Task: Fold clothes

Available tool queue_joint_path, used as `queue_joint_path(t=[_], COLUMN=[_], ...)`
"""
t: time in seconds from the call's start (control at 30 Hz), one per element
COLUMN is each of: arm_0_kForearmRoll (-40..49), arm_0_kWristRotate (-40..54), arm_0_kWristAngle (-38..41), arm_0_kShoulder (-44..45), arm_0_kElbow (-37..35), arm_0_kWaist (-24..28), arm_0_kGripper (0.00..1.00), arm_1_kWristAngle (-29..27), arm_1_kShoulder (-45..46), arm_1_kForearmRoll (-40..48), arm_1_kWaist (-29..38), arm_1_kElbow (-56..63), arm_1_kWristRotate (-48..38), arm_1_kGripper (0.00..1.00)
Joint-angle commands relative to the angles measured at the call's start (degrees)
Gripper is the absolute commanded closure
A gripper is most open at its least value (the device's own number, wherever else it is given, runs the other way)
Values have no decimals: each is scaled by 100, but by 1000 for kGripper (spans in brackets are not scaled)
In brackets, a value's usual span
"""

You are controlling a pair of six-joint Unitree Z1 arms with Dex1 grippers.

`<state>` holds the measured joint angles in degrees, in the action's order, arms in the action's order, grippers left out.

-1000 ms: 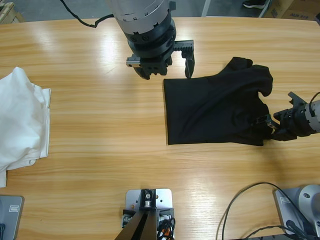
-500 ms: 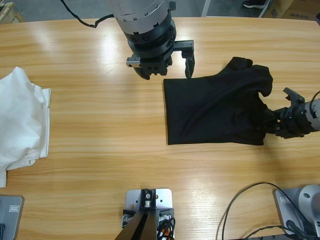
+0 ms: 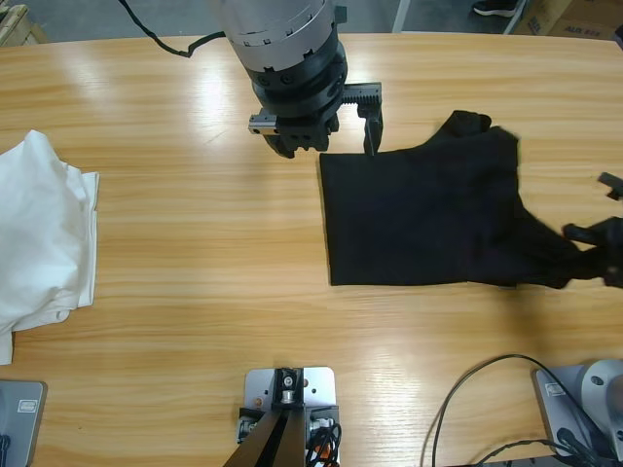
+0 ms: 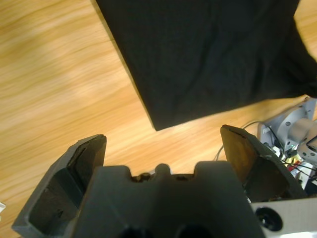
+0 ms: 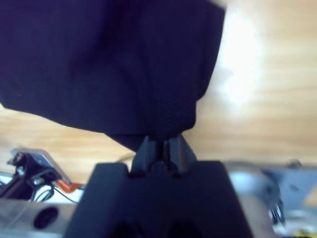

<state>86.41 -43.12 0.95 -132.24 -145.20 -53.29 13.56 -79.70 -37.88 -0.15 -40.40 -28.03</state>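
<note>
A black shirt (image 3: 419, 214) lies spread on the wooden table (image 3: 195, 224), right of centre. Its lower right part is drawn out sideways into a point. At the table's right edge my right gripper (image 3: 586, 249) is shut on that point. The right wrist view shows the same: the right gripper (image 5: 161, 144) pinches a fold of black fabric (image 5: 109, 64). My left gripper (image 3: 327, 134) hangs open just beyond the shirt's far left corner, holding nothing. In the left wrist view the left gripper (image 4: 163, 148) stands wide apart above bare wood, with the black shirt (image 4: 208, 54) ahead of it.
White clothes (image 3: 44, 233) lie in a loose pile at the table's left edge. Bare wood stretches between that pile and the black shirt. A silver arm base with cables (image 4: 297, 131) shows in the left wrist view.
My right gripper has moved right with the shirt's edge in it, stretching the lower right part outward and flattening the bunched right side. The left gripper has hardly moved.
</note>
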Motion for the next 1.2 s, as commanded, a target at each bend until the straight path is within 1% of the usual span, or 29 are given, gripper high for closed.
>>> queue_joint_path(t=[0.03,0.13,0.27,0.37,0.47,0.6,0.63,0.7,0.77,0.8,0.9,1.0,1.07,1.2], arm_0_kForearmRoll=[447,447,438,443,440,429,429,420,424,429,433,435,438,440], arm_0_kWristRotate=[-29,-29,-29,-29,-28,-21,-28,-38,-42,-47,-59,-96,-100,-103], arm_0_kWristAngle=[89,80,80,80,80,80,80,80,80,80,80,80,80,80], arm_0_kShoulder=[-193,-179,-191,-205,-205,-265,-286,-309,-311,-311,-311,-311,-304,-293], arm_0_kElbow=[201,269,282,285,308,296,290,282,282,285,299,299,304,308], arm_0_kWaist=[-50,-50,-50,-50,-53,-61,-66,-75,-96,-106,-138,-169,-178,-182], arm_0_kGripper=[92,92,92,92,92,92,92,92,92,92,92,92,92,92], arm_1_kWristAngle=[-416,-307,-254,-180,-298,-553,-671,-852,-943,-949,-815,-666,-678,-402], arm_1_kShoulder=[-508,-577,-155,149,676,1557,1612,1427,1023,868,458,277,269,516], arm_1_kForearmRoll=[-358,403,1341,1804,1730,1709,1505,761,100,81,528,1104,1248,2155], arm_1_kWaist=[-64,-64,-64,-64,-64,-64,-64,-64,-64,-64,-64,31,113,189], arm_1_kElbow=[-207,77,120,-28,-272,-276,-297,-322,-264,-146,104,248,311,445], arm_1_kWristRotate=[-275,68,769,971,918,648,586,396,115,29,3,4,-1,245], arm_1_kGripper=[1000,1000,1000,1000,1000,1000,1000,1000,1000,1000,1000,1000,1000,1000])
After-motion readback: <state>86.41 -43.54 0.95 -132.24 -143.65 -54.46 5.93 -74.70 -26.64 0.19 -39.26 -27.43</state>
